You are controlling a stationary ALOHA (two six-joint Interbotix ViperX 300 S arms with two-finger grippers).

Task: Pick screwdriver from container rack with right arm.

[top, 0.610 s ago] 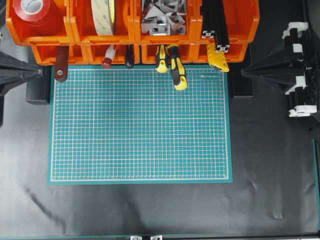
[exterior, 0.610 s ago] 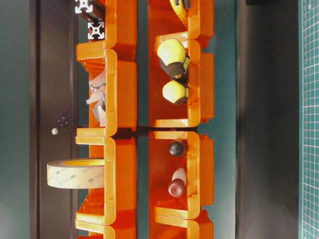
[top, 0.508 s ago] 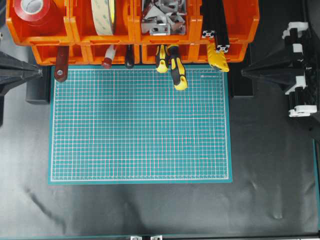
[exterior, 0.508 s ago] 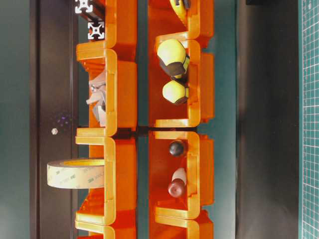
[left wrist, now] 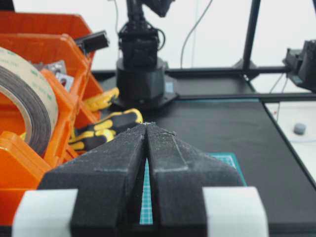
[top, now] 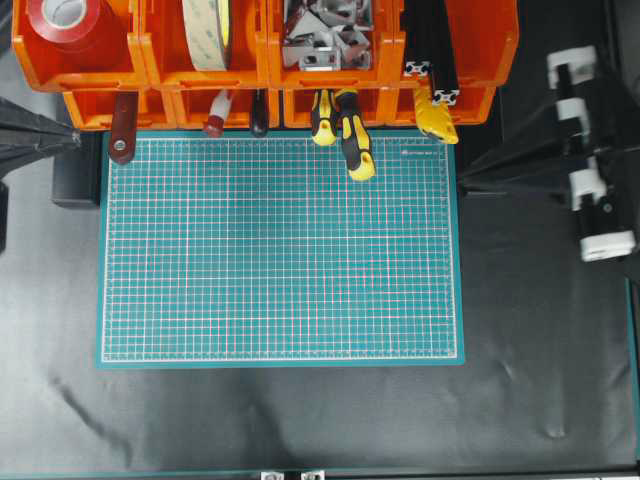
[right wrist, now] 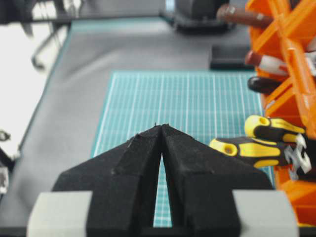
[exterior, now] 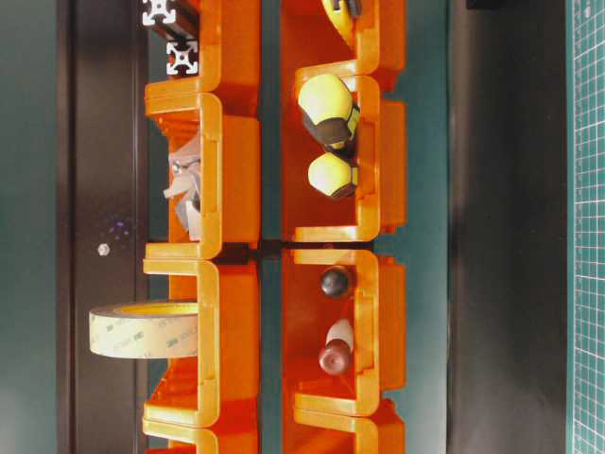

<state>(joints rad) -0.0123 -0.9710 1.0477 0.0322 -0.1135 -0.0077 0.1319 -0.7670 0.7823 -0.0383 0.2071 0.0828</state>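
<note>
The orange container rack (top: 150, 75) runs along the far edge of the green mat (top: 280, 260). Two yellow-and-black handles stick out of one lower bin. The longer one (top: 356, 148) (right wrist: 247, 148) reaches over the mat, and the shorter one (top: 322, 118) (right wrist: 271, 129) lies beside it. Their shafts are hidden in the bin, so I cannot tell which is the screwdriver. My right gripper (top: 463, 180) (right wrist: 162, 126) is shut and empty, right of the mat's far right corner and pointing left. My left gripper (top: 78, 139) (left wrist: 147, 124) is shut and empty at the mat's far left corner.
The upper bins hold a red tape roll (top: 65, 25), a beige tape roll (top: 208, 30), metal brackets (top: 320, 40) and black extrusions (top: 435, 50). A dark red handle (top: 122, 125), a red-and-white handle (top: 217, 115), a dark knob (top: 258, 118) and a yellow tool (top: 436, 118) stick out of the lower bins.
My right arm has swung, carrying its shut tip left and toward the front, closer to the mat's right edge. The left gripper has barely shifted. The tools have not moved.
</note>
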